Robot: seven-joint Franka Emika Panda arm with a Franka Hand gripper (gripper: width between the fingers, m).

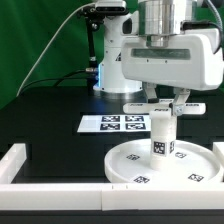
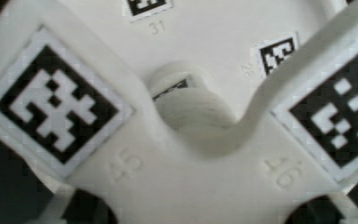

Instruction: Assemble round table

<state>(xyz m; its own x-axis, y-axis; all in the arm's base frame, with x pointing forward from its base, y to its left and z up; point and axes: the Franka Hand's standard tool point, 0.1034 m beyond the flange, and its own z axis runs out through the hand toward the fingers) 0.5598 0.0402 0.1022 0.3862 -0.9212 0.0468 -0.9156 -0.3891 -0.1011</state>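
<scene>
The round disc [image 1: 160,160] is seen lying flat on the black surface [image 1: 50,110], close to the edge bounded by the white border rails [image 1: 60,190], toward the exterior view's right. Tags are carried on its rim and inner face. The short cylindrical leg [image 1: 161,130] is seen standing upright at the disc's centre, on the hub, with a tag on its side.

The tool [image 1: 162,108] is positioned directly above the disc, and its two fingers [image 1: 147,104] are set on either side of the cross-shaped foot at the leg's upper end; the foot is grasped between them, the jaws being held partly apart by its width.

In the wrist view, the small cross-shaped foot [image 2: 202,115] fills the picture, seen end-on with tags on its arms and the leg showing beyond it, between two of them.

The marker board [image 1: 112,123] lies flat on the surface just behind the disc, apart from it. The arm's base stands farther back.
</scene>
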